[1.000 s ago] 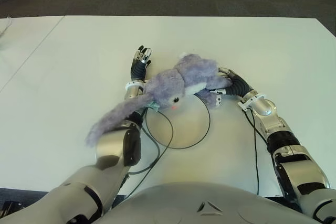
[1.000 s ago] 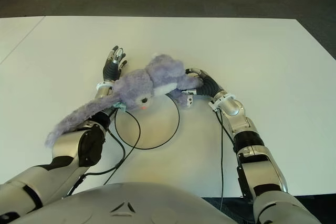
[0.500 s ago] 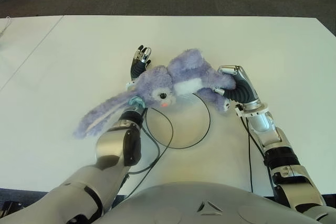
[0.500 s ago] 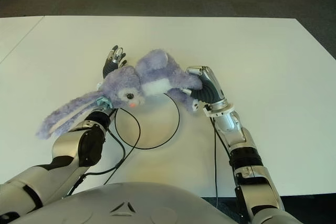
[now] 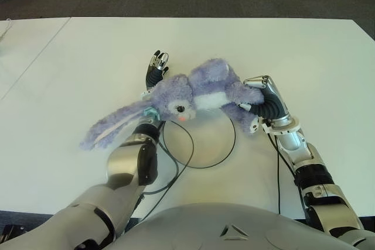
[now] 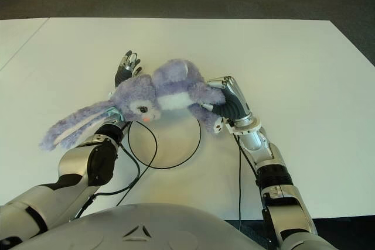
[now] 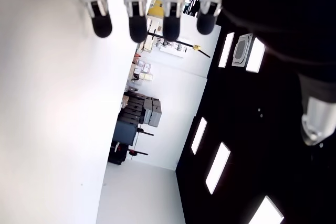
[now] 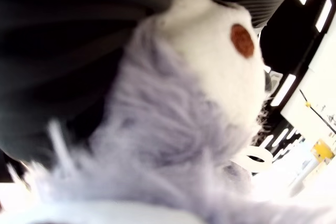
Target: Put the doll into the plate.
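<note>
1. A wide white table [image 5: 304, 57] fills the view, with dark carpet beyond its far edge.
2. The fluffy purple plush rabbit doll [image 5: 193, 92] hangs over the 12 o'clock rim of the flat white round plate with a black edge [image 5: 199, 144], its long ears trailing toward 9 o'clock.
3. The right hand [image 5: 261, 95], at the doll's 3 o'clock, is clamped on its body.
4. The left hand [image 5: 157, 65], at 10 o'clock, has straight fingers and holds nothing.

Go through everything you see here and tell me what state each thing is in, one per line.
Plush bunny doll: held off the table, lying sideways over the plate's far rim, ears trailing toward the robot's left.
Right robot hand: shut on the doll's lower body.
Left robot hand: open, fingers extended, holding nothing, beside the doll's head.
Plate: flat on the table, nothing set in it yet.
</note>
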Controlling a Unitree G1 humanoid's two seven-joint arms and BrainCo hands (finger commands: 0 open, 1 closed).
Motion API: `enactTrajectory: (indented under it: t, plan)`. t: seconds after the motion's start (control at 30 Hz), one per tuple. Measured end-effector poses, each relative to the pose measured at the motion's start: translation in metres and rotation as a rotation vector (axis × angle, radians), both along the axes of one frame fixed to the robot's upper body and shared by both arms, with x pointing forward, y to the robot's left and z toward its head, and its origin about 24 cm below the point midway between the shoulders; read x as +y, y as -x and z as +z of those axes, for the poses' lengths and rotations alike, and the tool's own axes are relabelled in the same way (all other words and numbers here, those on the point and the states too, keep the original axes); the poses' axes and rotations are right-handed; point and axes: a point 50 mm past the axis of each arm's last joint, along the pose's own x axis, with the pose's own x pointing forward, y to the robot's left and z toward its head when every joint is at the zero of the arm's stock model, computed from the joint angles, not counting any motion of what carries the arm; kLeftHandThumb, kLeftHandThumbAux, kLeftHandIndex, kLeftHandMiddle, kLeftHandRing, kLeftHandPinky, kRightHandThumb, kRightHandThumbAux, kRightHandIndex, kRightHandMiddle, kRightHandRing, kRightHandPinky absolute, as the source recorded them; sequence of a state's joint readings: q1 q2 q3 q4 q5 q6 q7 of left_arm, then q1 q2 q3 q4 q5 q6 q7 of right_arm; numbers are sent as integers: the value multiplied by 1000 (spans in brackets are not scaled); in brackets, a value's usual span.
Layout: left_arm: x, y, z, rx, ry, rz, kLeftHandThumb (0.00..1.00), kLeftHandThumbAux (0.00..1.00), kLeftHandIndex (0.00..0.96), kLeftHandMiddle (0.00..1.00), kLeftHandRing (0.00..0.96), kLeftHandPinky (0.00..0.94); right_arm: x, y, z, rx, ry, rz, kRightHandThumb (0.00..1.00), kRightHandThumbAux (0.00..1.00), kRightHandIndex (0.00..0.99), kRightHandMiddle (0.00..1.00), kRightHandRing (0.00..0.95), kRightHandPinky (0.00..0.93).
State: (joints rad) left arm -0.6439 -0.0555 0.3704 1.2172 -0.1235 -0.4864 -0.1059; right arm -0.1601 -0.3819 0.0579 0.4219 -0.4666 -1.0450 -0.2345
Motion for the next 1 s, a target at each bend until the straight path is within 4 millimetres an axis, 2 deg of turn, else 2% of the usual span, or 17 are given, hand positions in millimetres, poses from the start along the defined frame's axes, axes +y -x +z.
enactTrajectory:
  t: [0.43,1.0]
  plan:
    - [0,0,0,0,0,0,0,485,0,91,88,51,-4,-2,-3,21,18,-24,379,763,789,886,899,896]
    - [0,0,0,0,2,2,0,478,0,92,89,60,-7,-4,-2,23,23,-56,380,757,792,886,898,909]
